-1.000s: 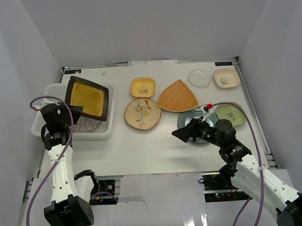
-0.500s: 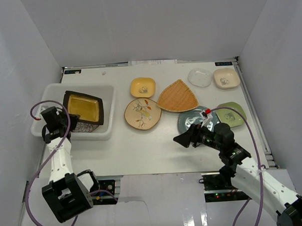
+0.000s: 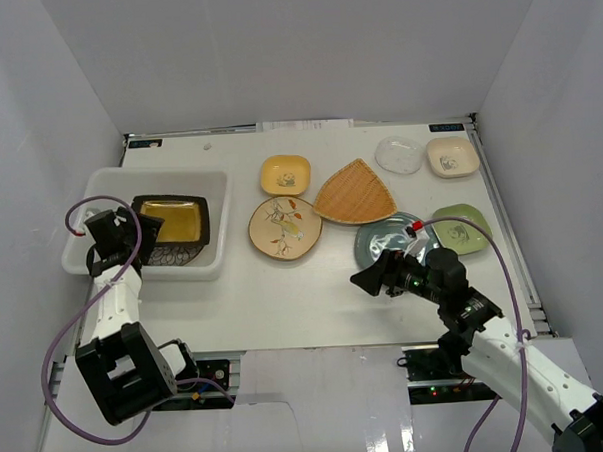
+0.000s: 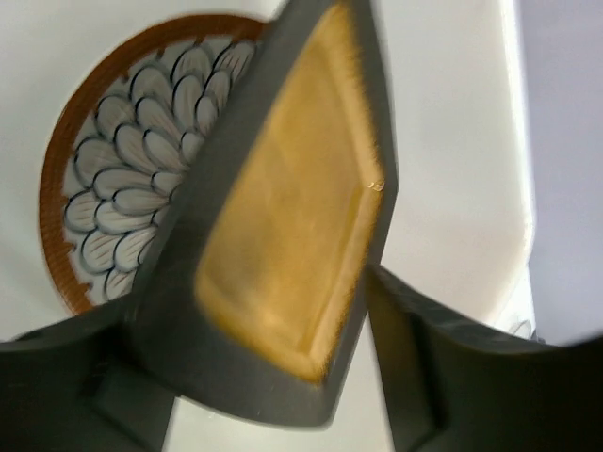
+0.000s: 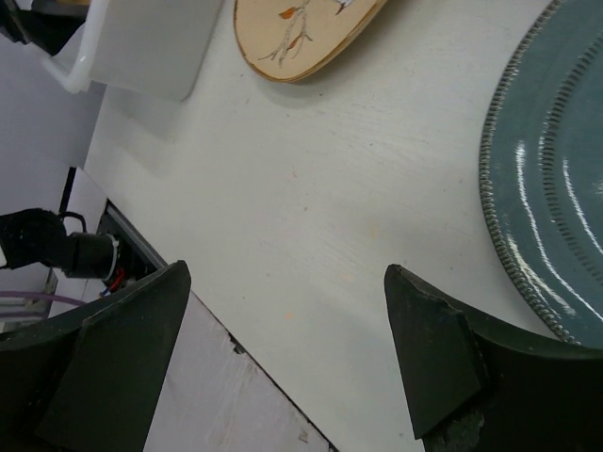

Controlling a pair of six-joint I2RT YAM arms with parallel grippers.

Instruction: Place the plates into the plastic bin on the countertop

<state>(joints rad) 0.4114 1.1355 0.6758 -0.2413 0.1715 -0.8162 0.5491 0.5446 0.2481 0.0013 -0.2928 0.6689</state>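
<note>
The dark square plate (image 3: pixel 173 220) with the amber centre (image 4: pixel 283 245) lies in the plastic bin (image 3: pixel 218 262), resting on the round blue-patterned plate (image 3: pixel 173 255) (image 4: pixel 122 188). My left gripper (image 3: pixel 142 233) (image 4: pixel 250 311) is open around the plate's near edge, with a gap showing at the right finger. My right gripper (image 3: pixel 369 275) (image 5: pixel 285 273) hangs open and empty over bare countertop (image 3: pixel 284 287), just left of the teal plate (image 3: pixel 387 240) (image 5: pixel 556 188). The floral cream (image 3: pixel 285 227), orange fan-shaped (image 3: pixel 355 194), yellow (image 3: pixel 284 174), green (image 3: pixel 462 227), clear (image 3: pixel 398 154) and cream (image 3: pixel 452 155) plates lie on the countertop.
White walls enclose the countertop on three sides. The bin sits against the left wall. The countertop's near edge (image 5: pixel 236 348) runs just below my right gripper's fingers.
The dark square plate has come down lower in the bin, still tilted. My left jaws have widened off it. My right gripper has edged slightly toward the near edge.
</note>
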